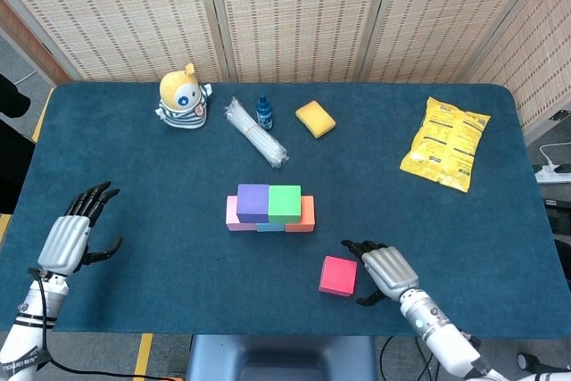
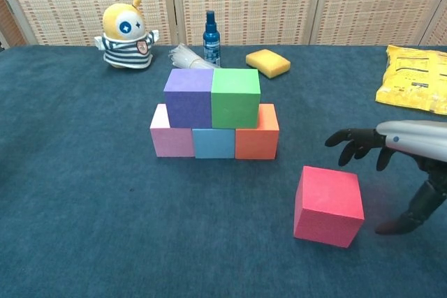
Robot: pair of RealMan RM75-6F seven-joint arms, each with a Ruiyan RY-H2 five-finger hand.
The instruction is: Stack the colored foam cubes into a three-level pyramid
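Observation:
A pink cube (image 2: 171, 137), a light blue cube (image 2: 214, 143) and an orange cube (image 2: 258, 137) form a row mid-table. On top of them sit a purple cube (image 2: 188, 97) and a green cube (image 2: 236, 97), seen from above as purple cube (image 1: 252, 202) and green cube (image 1: 285, 202). A red cube (image 2: 328, 205) lies alone in front, to the right; the head view has the red cube (image 1: 338, 276) near the front edge. My right hand (image 2: 401, 165) hovers open just right of it, fingers spread, not touching; in the head view the right hand (image 1: 384, 270) is beside the cube. My left hand (image 1: 71, 237) is open at the far left.
At the back stand a yellow plush toy (image 1: 183, 97), a bundle of clear straws (image 1: 255, 132), a small blue bottle (image 1: 264, 111) and a yellow sponge (image 1: 315, 119). A yellow snack bag (image 1: 445, 143) lies at the right. The table's front edge (image 1: 268, 335) runs close in front of the red cube.

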